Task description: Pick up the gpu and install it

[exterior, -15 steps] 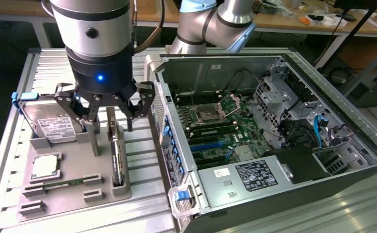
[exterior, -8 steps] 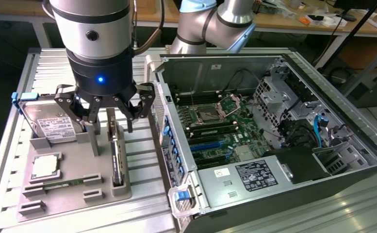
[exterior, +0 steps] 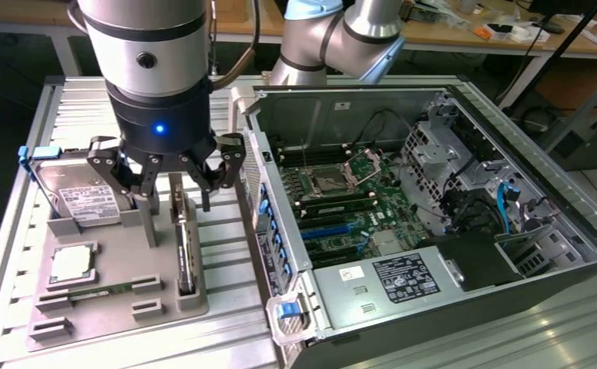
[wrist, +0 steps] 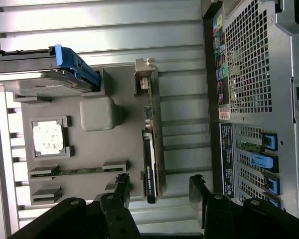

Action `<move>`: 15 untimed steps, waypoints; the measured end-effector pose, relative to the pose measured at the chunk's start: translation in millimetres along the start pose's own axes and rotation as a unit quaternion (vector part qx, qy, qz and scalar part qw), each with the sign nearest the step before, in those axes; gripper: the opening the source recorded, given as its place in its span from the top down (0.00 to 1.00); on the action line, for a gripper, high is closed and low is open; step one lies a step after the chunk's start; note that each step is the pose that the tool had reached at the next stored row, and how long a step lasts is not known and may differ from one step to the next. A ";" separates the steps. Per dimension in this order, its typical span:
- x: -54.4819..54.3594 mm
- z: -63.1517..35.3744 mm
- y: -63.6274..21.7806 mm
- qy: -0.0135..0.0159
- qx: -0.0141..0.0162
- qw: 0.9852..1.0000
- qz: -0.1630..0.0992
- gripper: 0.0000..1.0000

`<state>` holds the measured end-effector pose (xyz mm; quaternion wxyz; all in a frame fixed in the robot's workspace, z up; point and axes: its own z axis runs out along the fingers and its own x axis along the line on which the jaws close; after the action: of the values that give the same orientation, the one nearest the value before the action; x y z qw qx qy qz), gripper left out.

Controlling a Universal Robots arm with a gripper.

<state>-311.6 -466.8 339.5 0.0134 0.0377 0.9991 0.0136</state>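
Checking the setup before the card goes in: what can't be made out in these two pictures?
Faces of the gpu: it stands on edge in both views, seen nearly edge-on.
Part of the hard drive: exterior view, the open gripper stands in front.
Free slots on the motherboard: exterior view, too small and dark.
Inside of the computer case: wrist view, hidden behind its back panel.

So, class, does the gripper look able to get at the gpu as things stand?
Probably yes: the open gripper hangs just above the gpu, which stands on edge in its grey holder, top edge bare. The hard drive and computer case sit off to either side.
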 end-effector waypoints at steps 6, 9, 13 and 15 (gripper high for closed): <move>0.0 3.3 -2.3 0.000 0.000 1.000 0.000 0.40; 0.0 5.8 -2.6 0.000 0.000 1.000 0.000 0.40; 0.0 8.5 -2.9 0.000 0.000 1.000 0.000 0.40; 0.1 9.8 -3.0 0.000 0.000 1.000 0.000 0.40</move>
<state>-311.6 -469.5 329.6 0.0133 0.0378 0.9991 0.0136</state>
